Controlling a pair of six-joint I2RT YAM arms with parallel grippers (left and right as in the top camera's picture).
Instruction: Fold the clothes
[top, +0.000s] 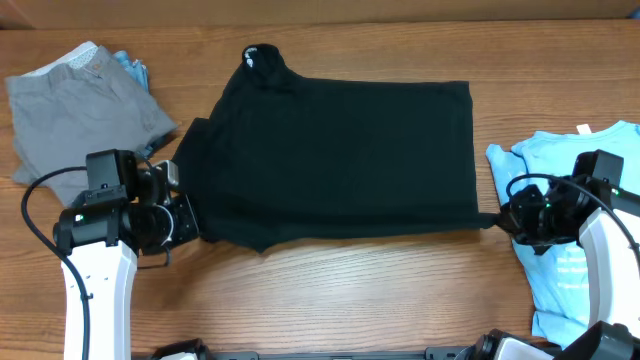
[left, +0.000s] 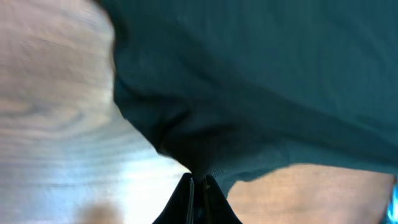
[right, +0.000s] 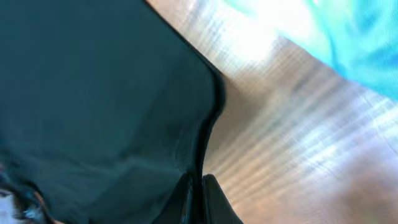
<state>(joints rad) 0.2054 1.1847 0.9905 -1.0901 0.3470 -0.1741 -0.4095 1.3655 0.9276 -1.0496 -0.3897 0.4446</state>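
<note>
From above, at the middle of the desk (top: 350, 300), the black shirt (top: 340, 160) is spread out, its near edge held up off the desk by my grippers, its collar toward the upper left of the frame. My left gripper (top: 190, 222) sits at the shirt's lower left corner and my right gripper (top: 497, 218) at its lower right corner, each touching the cloth's edge. A grey garment (top: 80, 110) lies in the upper left of the frame, apart from the black shirt. A light blue shirt (top: 580, 230) lies along the right edge, under my right arm.

Through my left wrist camera the picture is blurred. My left gripper (left: 199, 193) shows at the bottom centre, its two fingers pressed almost together, with only a thin slit between them. The dark hem of the black shirt (left: 261, 81) runs down into that slit, so I have the cloth pinched. The shirt fills the upper and right parts of the frame, and bare wood shows at the left.

Through my right wrist camera, my right gripper (right: 198, 190) is likewise at the bottom centre, fingers nearly closed. The black shirt (right: 93, 93) covers the left half of the frame, and its edge curves down between the fingers, so it is clamped there. Wood fills the right half, and the light blue shirt (right: 354, 37) shows blurred in the upper right corner.
</note>
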